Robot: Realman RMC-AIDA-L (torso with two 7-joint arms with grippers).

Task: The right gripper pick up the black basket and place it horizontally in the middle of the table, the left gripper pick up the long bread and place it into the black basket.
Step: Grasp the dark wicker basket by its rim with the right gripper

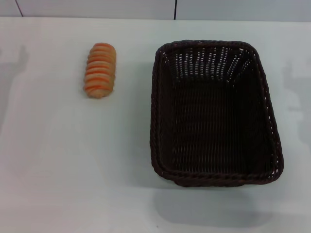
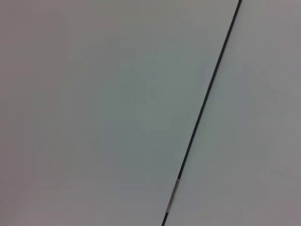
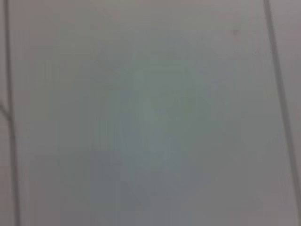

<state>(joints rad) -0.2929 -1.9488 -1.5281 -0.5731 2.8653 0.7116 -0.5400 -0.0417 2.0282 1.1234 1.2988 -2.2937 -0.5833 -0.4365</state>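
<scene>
The black basket (image 1: 214, 114) stands on the white table (image 1: 73, 160), right of the middle, with its long side running away from me and nothing inside. The long bread (image 1: 100, 70), tan with orange-brown ridges, lies on the table at the far left, apart from the basket. Neither gripper shows in the head view. Both wrist views show only pale flat surfaces with thin dark seams, and no fingers.
The table's far edge meets a pale wall with a dark vertical seam (image 1: 175, 9). Faint shadows fall on the table at the left and right edges.
</scene>
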